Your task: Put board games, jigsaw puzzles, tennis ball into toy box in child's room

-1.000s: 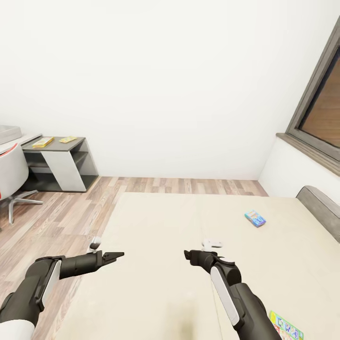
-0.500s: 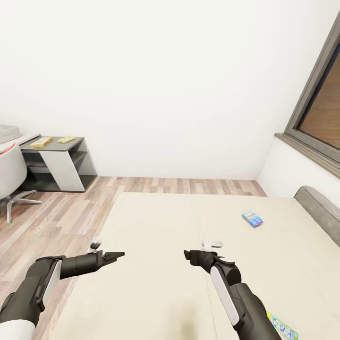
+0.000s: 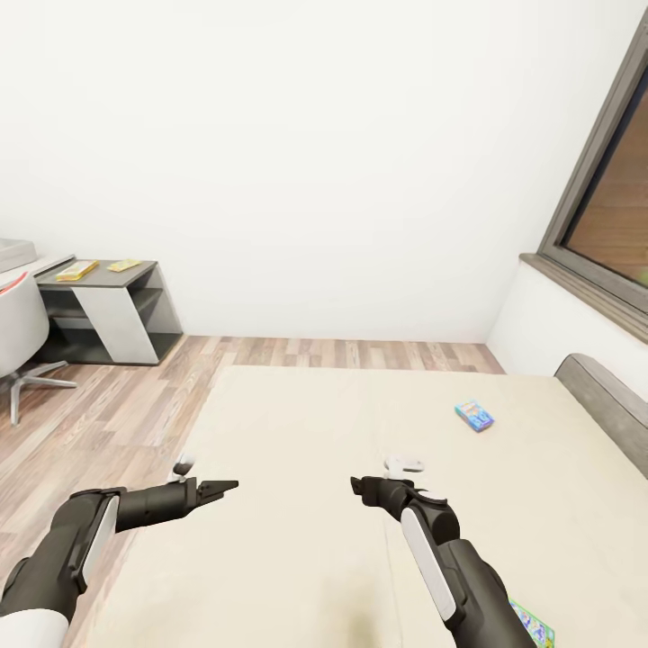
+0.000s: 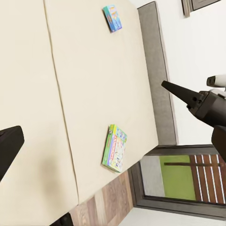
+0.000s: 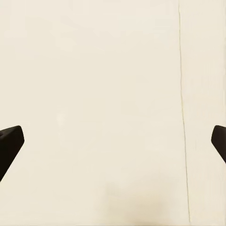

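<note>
Beige mattress of the bed (image 3: pixel 297 468) is filling most of the lower head view, its two parts meeting along a thin seam, with the grey headboard (image 3: pixel 605 389) rising at the right edge. White walls and a wood-plank floor (image 3: pixel 117 396) are lying beyond it, and a dark-framed window (image 3: pixel 601 216) is slanting down the right side. Far off at the left, the table (image 3: pixel 99 301) is showing its dark grey top with white panels below, and two small flat yellowish boxes (image 3: pixel 76 269) are lying on it, too small to identify. A white chair (image 3: pixel 20 328) with a red trim is standing just beside that desk.

Both arms are reaching forward over the mattress. The left gripper (image 3: pixel 225 487) is holding nothing, but I cannot tell how its jaws are standing. The right gripper (image 5: pixel 113 141) is hanging empty with its jaws spread wide above bare mattress.

One board game (image 3: pixel 474 415), a small blue box, is lying flat on the bed near the headboard. A second, colourful board game (image 4: pixel 114 148) is lying near the mattress edge, close by the right arm.
</note>
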Motion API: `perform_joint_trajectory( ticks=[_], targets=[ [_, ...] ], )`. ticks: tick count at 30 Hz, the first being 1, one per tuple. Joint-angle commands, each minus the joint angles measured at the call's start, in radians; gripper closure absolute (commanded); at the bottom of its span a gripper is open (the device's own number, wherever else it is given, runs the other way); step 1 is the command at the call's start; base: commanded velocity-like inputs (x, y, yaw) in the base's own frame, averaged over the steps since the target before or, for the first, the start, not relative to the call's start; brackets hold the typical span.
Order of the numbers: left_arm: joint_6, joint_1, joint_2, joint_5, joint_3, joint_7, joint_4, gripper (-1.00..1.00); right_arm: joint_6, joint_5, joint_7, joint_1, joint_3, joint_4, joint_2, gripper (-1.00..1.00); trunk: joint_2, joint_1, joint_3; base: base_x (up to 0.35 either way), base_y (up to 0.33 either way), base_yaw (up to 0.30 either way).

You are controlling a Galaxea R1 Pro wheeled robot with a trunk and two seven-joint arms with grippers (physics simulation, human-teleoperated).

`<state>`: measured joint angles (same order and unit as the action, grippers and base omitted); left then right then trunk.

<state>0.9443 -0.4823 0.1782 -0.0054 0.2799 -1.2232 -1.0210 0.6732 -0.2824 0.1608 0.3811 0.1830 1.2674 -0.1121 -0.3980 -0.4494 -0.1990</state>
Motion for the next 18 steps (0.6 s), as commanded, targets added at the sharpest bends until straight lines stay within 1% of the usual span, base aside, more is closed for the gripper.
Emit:
perform_joint_trajectory(
  ticks=[1,9,18],
  targets=[
    [0.010,-0.001,0.000,-0.001,0.001,-0.004,0.000,-1.00,0.003,-0.011,0.009,0.001,0.001,0.001,0.000,-1.00,-0.002,-0.001,-0.002,-0.007,-0.021,0.000],
    [0.010,-0.001,0.000,-0.001,0.002,-0.004,0.000,-1.00,0.003,-0.011,0.009,0.001,0.001,0.001,0.000,-1.00,-0.002,-0.001,-0.002,-0.042,-0.057,0.000],
    [0.010,-0.001,0.000,-0.001,0.001,-0.004,-0.001,-1.00,0.003,-0.011,0.009,0.001,0.001,0.001,0.000,-1.00,-0.002,-0.001,-0.002,-0.009,-0.012,0.000]
  ],
)
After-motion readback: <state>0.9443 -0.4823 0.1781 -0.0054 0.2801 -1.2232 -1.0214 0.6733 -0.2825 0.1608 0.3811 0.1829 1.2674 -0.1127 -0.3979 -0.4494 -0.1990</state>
